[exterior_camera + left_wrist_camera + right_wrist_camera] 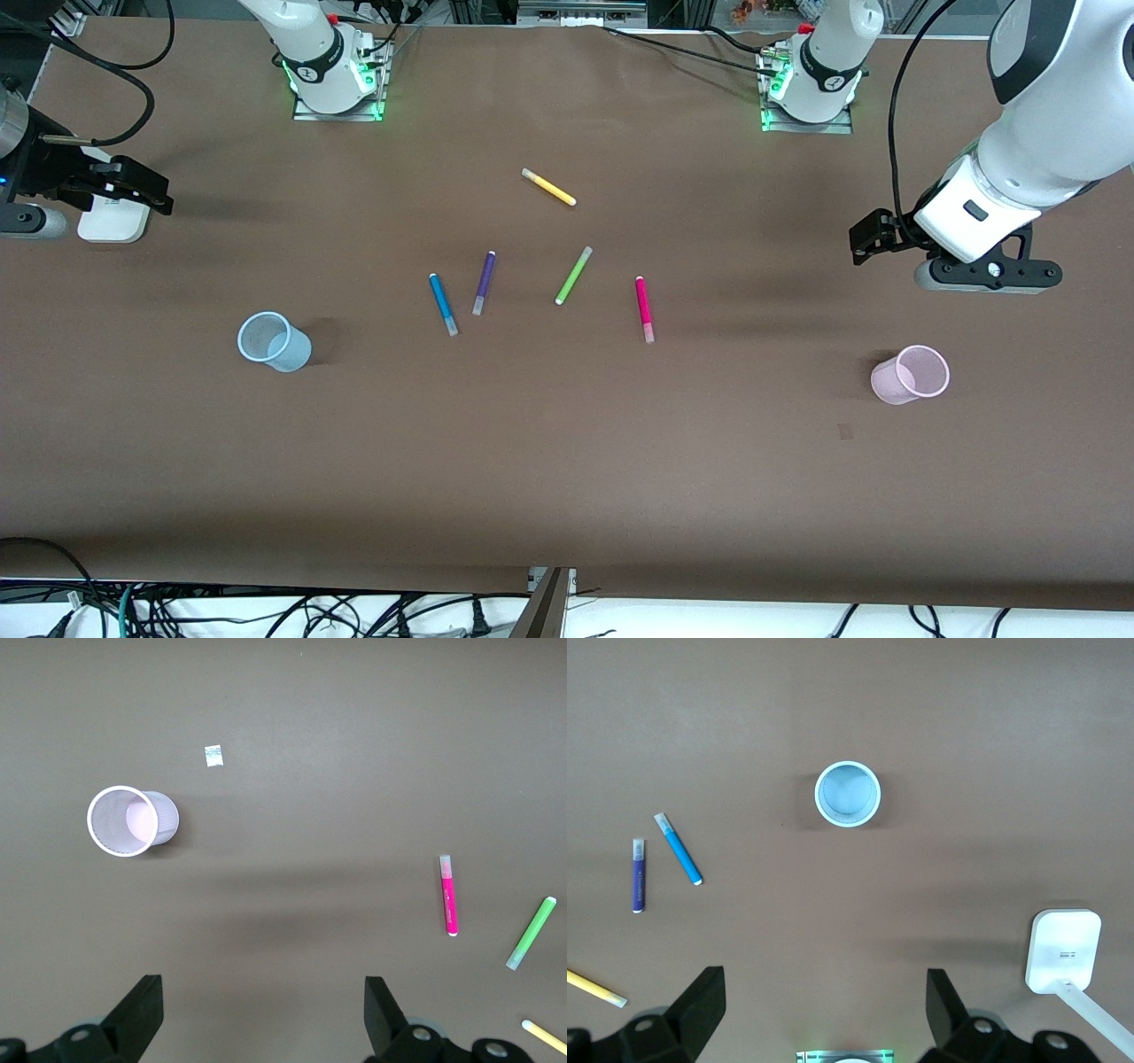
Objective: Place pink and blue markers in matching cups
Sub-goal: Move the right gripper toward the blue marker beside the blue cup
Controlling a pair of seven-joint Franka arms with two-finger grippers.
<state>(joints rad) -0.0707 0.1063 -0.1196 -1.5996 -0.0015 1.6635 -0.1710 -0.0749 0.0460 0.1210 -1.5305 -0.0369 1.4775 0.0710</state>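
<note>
Pink marker (pixel 644 308) and blue marker (pixel 443 304) are seen lying flat on the table (pixel 567 461), well apart from both sets of fingers.

The 2 markers are placed mid-table among a purple pen (pixel 484 283), a green pen (pixel 573 276) and a yellow pen (pixel 548 187). The pink cup (pixel 911 375) is stood toward the left arm's end, the blue cup (pixel 274 341) toward the right arm's end, both upright. The left gripper (pixel 264 1001) is held over bare table near the pink cup, its fingers (pixel 142 1010) spread wide and holding nothing. The right gripper (pixel 826 1001) is held over its end of the table beside a white box (pixel 113 220), fingers (pixel 700 1001) likewise wide apart and holding nothing.
</note>
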